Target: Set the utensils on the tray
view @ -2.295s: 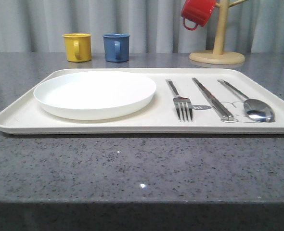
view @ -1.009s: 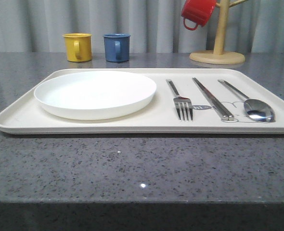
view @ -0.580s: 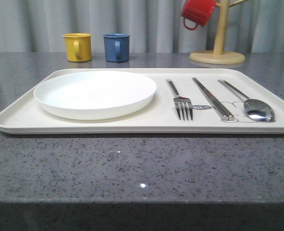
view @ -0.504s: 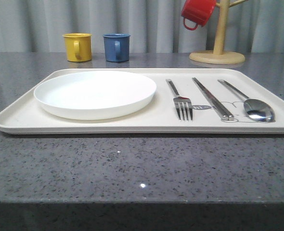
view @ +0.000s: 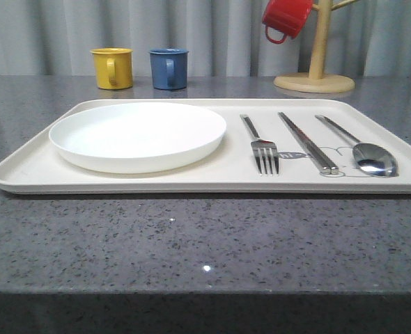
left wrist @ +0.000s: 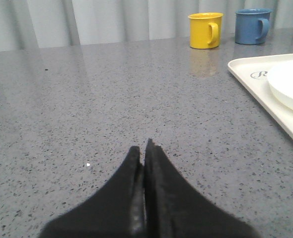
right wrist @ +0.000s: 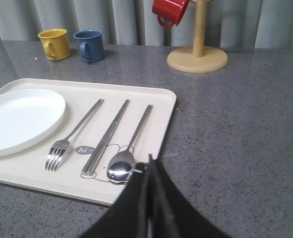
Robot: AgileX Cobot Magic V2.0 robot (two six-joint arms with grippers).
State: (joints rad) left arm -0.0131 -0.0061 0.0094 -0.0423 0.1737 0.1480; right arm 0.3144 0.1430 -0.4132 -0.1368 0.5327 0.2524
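Note:
The cream tray (view: 31, 170) (right wrist: 164, 106) lies across the table. On it rest the white plate (view: 137, 135) (right wrist: 17, 119) at the left, then the steel fork (view: 261, 146) (right wrist: 74, 131), the pair of chopsticks (view: 306, 142) (right wrist: 107, 136) and the spoon (view: 369, 154) (right wrist: 129, 148) side by side. My left gripper (left wrist: 144, 148) is shut with nothing in it, low over bare table to the left of the tray (left wrist: 265, 99). My right gripper (right wrist: 149, 161) is shut and empty, beside the tray's near right corner, close to the spoon's bowl.
A yellow mug (view: 112, 67) and a blue mug (view: 168, 68) stand behind the tray at the back left. A wooden mug tree (view: 315, 69) with a red mug (view: 286, 18) hanging on it stands at the back right. Grey speckled table (view: 205, 243) stretches in front.

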